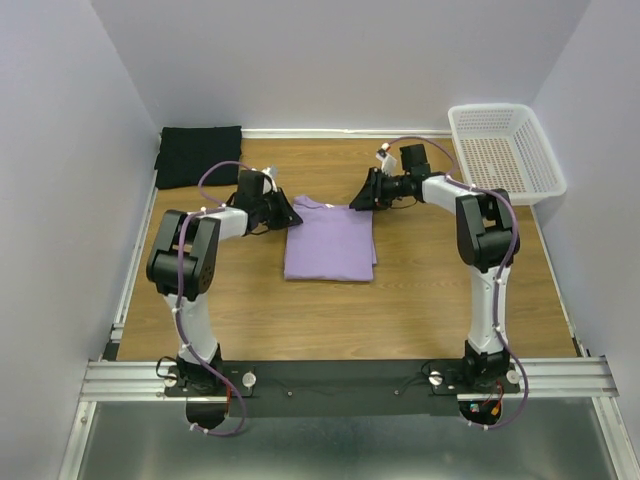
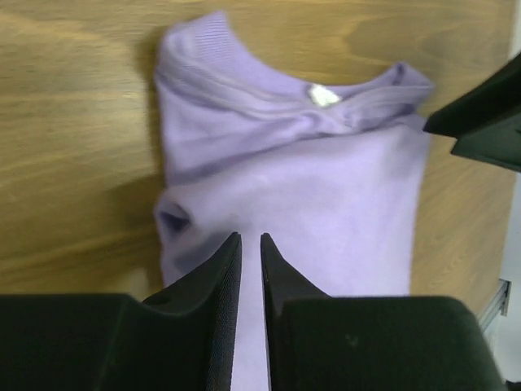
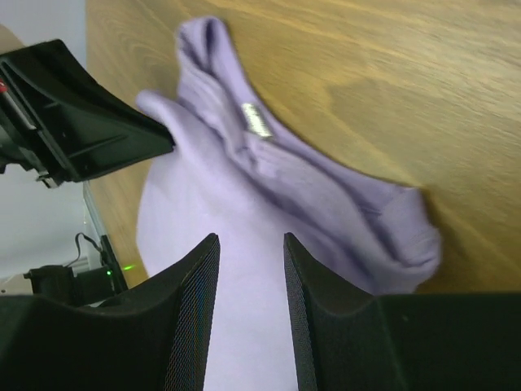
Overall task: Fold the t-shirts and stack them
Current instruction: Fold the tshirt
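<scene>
Top external view: folded lavender shirt [image 1: 330, 243] flat on the surface [image 1: 420, 300], between both hands. Left hand [image 1: 297, 220] at its left collar corner, jaws a slit apart, empty; right hand [image 1: 354, 203] at the right corner, half open, empty. Black shirt [image 1: 200, 155] beyond the left hand.

We look down on a wooden bench [image 1: 420, 300] with a warm brown grain, closed in by pale walls [image 1: 350, 60] at the back and on both sides. In its far right corner a white perforated basket [image 1: 505, 155] sits upright, close against the right-hand wall. A silver metal rail [image 1: 125, 285] runs along the bench's left edge, a second rail [image 1: 585, 375] crosses its near edge, and a grey metal sheet [image 1: 350, 445] lies nearer to us than that second rail.
</scene>
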Robot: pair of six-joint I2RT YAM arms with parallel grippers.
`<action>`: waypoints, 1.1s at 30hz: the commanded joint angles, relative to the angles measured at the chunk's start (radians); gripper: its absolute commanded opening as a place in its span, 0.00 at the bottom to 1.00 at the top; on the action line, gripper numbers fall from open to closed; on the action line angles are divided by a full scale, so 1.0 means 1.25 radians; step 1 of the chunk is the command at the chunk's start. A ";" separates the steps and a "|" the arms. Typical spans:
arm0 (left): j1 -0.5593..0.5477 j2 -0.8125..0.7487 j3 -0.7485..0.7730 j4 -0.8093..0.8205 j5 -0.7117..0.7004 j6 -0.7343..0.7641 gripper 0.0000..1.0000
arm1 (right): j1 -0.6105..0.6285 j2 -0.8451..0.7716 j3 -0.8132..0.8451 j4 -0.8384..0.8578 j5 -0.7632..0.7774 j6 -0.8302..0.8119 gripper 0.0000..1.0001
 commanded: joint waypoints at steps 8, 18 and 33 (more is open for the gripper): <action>0.053 0.101 0.078 0.063 0.066 -0.035 0.18 | -0.058 0.135 -0.017 0.034 -0.098 -0.022 0.45; 0.034 -0.178 -0.070 0.030 0.060 -0.042 0.30 | -0.023 -0.136 -0.156 0.038 -0.102 0.008 0.45; -0.043 -0.257 -0.288 -0.015 -0.008 -0.037 0.17 | 0.126 -0.175 -0.425 0.041 -0.181 -0.054 0.28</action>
